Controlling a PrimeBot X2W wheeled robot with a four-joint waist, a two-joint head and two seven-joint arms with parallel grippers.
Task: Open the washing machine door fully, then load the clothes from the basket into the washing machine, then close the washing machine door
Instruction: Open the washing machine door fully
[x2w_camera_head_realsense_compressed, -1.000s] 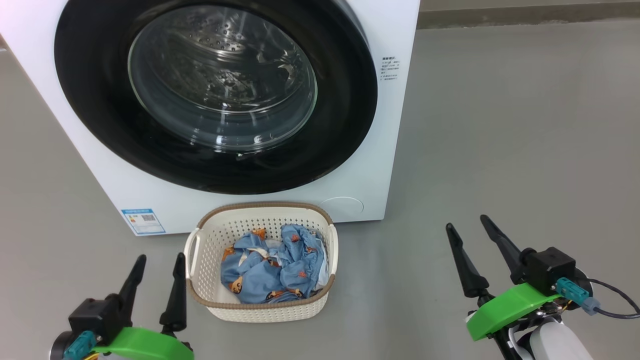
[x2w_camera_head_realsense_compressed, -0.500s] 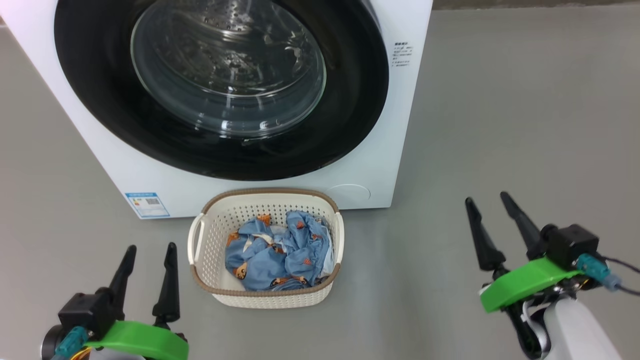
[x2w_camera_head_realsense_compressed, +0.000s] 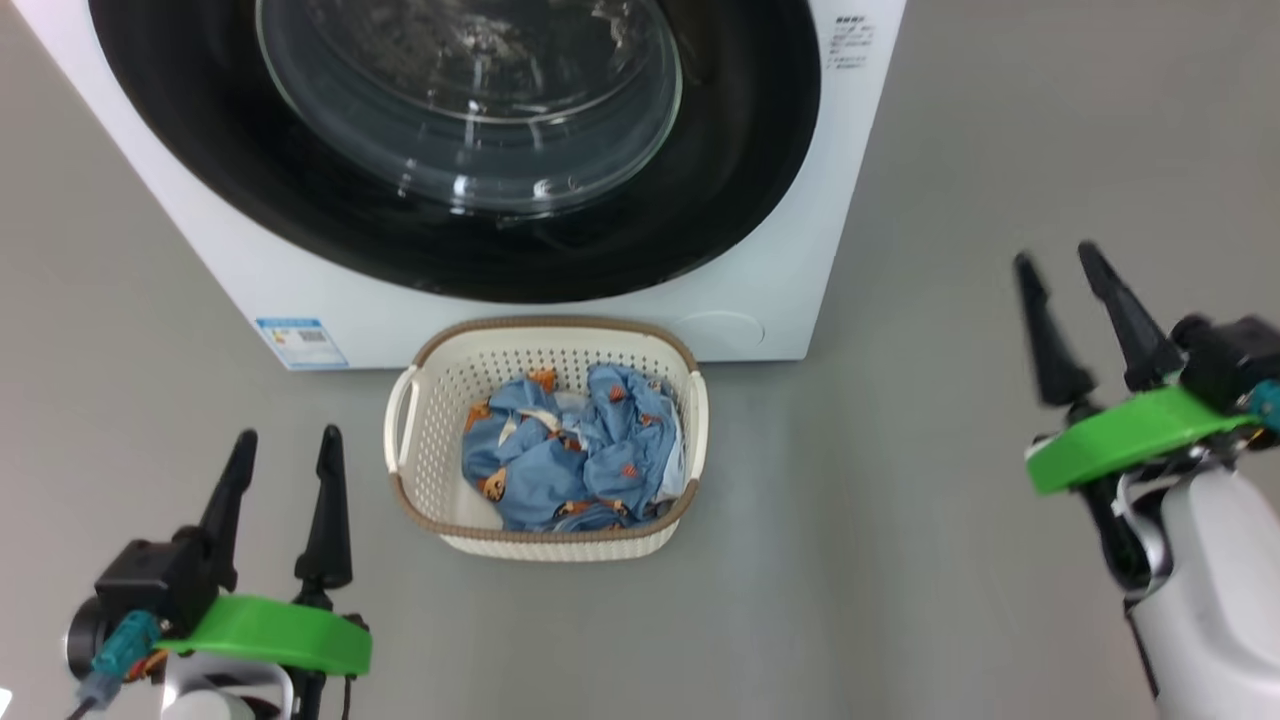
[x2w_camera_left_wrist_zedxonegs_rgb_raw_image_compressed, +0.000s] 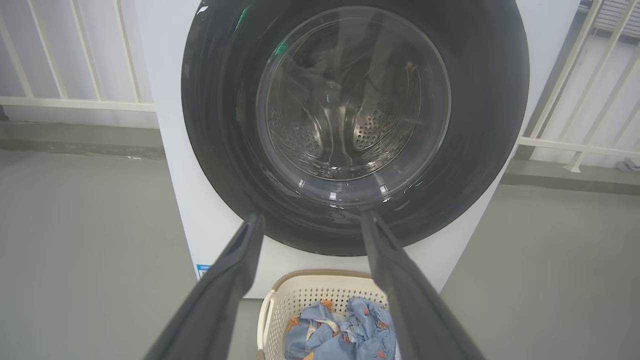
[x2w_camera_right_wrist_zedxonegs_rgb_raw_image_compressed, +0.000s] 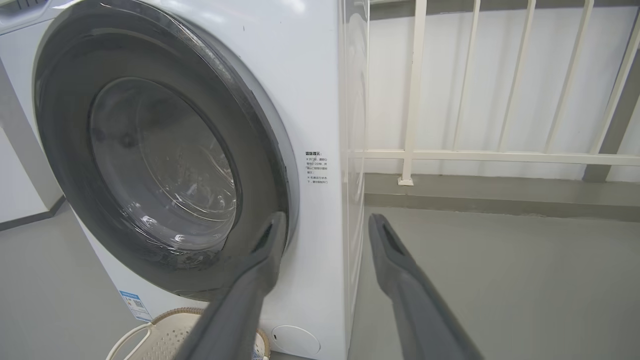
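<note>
Standing before the machine, we hold both hands low and empty, since the first step, opening the door, is not yet done. Our left hand is released, its two fingers spread with nothing between them. The basket sits on the floor just to its right and slightly ahead, near but not touching. Our right hand is likewise parted and grasps nothing. It is raised well to the right of the basket, with the machine's front corner ahead and to its left. In the right wrist view it brackets the door's outer edge, which we judge is why it is held there. That looks like the side to pull from, though we cannot make out a handle or the hinge.

The door lies shut, flat against the machine's front, ahead of and above both hands. Being round, it has no long axis; its bulge faces us squarely. The basket's long axis runs side to side along the machine's front, with handles at either end and its mouth upward. It stands right under the door, we judge to keep the lift into the drum short. The clothes lie crumpled inside, heaped toward the end farther from our left hand.
</note>
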